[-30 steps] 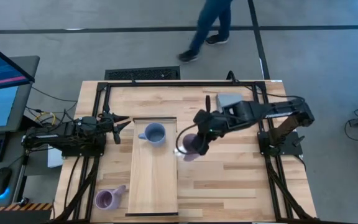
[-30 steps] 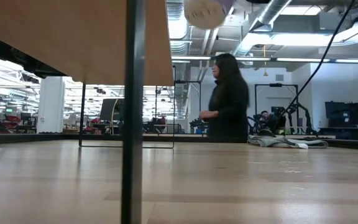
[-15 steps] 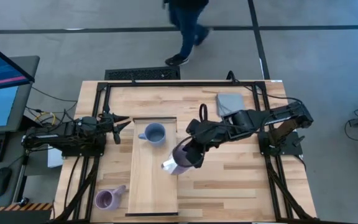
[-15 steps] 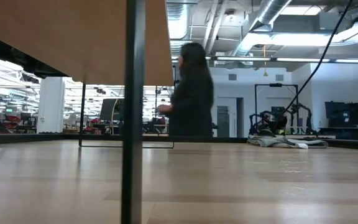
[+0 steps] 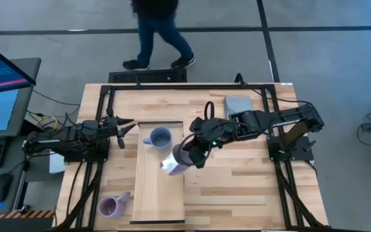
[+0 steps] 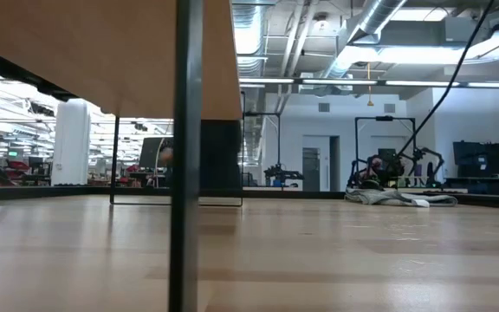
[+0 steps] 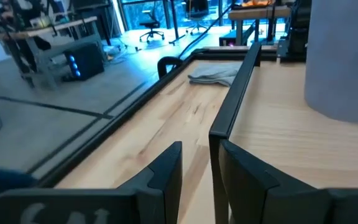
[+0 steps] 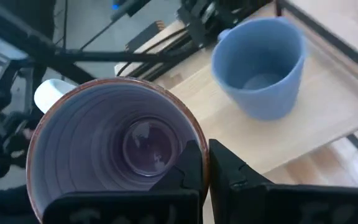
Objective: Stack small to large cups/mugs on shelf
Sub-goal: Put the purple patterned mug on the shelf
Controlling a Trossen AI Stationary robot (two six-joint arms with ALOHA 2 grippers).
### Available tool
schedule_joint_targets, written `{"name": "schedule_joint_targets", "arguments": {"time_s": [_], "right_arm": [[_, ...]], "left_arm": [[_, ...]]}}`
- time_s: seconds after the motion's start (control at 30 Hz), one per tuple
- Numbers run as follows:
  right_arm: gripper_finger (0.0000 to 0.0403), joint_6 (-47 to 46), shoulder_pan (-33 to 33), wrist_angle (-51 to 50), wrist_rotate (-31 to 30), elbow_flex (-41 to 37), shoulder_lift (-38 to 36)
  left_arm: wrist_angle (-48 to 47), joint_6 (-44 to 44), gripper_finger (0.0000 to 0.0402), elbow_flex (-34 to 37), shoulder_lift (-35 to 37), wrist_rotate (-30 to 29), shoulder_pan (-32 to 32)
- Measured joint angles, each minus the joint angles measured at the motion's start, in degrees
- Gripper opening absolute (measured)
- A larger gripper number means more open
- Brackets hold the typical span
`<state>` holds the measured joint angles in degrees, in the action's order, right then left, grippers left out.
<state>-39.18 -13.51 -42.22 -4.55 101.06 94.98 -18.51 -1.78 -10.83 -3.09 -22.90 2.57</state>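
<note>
around: grey cloth (image 5: pixel 238 104) at the table's far right, person (image 5: pixel 156 32) walking past behind | right gripper (image 5: pixel 195 153): fingers pinching the rim of an empty purple mug (image 5: pixel 176 161), tilted over the shelf's (image 5: pixel 158 193) right edge | blue mug (image 5: pixel 160 138): empty, upright on shelf | other purple mug (image 5: pixel 111 205): on table left of shelf | left gripper (image 5: pixel 122 126): parked left, fingers slightly apart, nothing between

Purple mug (image 8: pixel 120 152) pinched at its rim by right gripper (image 8: pixel 205 163) — blue mug (image 8: pixel 263 65) beyond, on shelf (image 8: pixel 319 118).
</note>
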Motion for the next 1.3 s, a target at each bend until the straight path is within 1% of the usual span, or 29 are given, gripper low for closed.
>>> {"name": "schedule_joint_targets", "arguments": {"time_s": [0.1,0.13,0.2,0.27,0.3,0.47,0.57,0.6,0.7,0.77,0.83,0.9,0.97,1.03,1.13,1.3], "right_arm": [[0.0018,-0.3,0.6,3.8,0.1,0.2,1.8],[0.0018,-0.4,0.7,3.7,0.4,0.2,2.4],[0.0018,0.3,0.6,1.2,0.6,1.1,4.3],[0.0018,0.3,0.6,1.0,0.7,3.5,6.4],[0.0018,0.5,0.6,-1.5,0.6,4.6,7.2],[0.0018,0.6,-0.5,-5.0,0.1,12.3,12.3],[0.0018,0.6,-1.3,-9.0,-0.1,16.5,15.1],[0.0018,-0.1,-1.3,-8.2,0.0,18.2,15.9],[0.0018,-1.8,-2.1,-15.3,-2.4,21.2,18.4],[0.0018,-4.0,-2.1,-13.9,-2.4,23.7,20.3],[0.0017,-5.3,-2.3,-19.6,-3.8,25.3,22.2],[0.0017,-6.8,-2.3,-17.8,-4.0,27.7,23.9],[0.0017,-7.9,-2.5,-21.2,-4.8,29.6,25.7],[0.0017,-8.5,-2.7,-21.2,-4.5,31.5,26.9],[0.0017,-9.1,-2.9,-21.6,-4.5,33.5,28.7],[0.0017,-9.5,-3.0,-21.8,-5.2,33.9,28.8]], "left_arm": [[0.2,-1.9,0.0098,0.0,0.0,0.0,0.0],[0.1,-2.5,0.0098,0.0,0.0,0.0,0.0],[0.2,-3.5,0.0098,0.0,0.0,0.0,0.0],[0.4,-3.6,0.0098,0.0,0.3,-0.1,0.0],[0.8,-3.6,0.0098,0.0,0.2,-0.1,0.0],[1.7,-3.5,0.0098,-0.1,0.1,0.0,0.0],[1.4,-3.5,0.0098,0.0,0.2,-0.1,0.0],[1.5,-3.5,0.0098,-0.1,0.2,0.0,0.0],[1.1,-3.5,0.0098,-0.1,-0.3,0.1,0.0],[-0.2,-3.5,0.0098,0.1,0.3,0.5,0.0],[0.7,-3.5,0.0098,-0.2,-0.9,0.8,0.0],[-0.3,-3.7,0.0098,0.1,-0.3,1.0,0.0],[1.5,-4.0,0.0098,-0.2,-1.7,1.6,0.0],[0.5,-4.6,0.0098,0.1,-1.2,1.7,0.0],[2.0,-4.6,0.0098,-0.2,-2.5,2.5,0.1],[1.3,-4.6,0.0098,0.0,-2.8,2.7,0.1]]}}
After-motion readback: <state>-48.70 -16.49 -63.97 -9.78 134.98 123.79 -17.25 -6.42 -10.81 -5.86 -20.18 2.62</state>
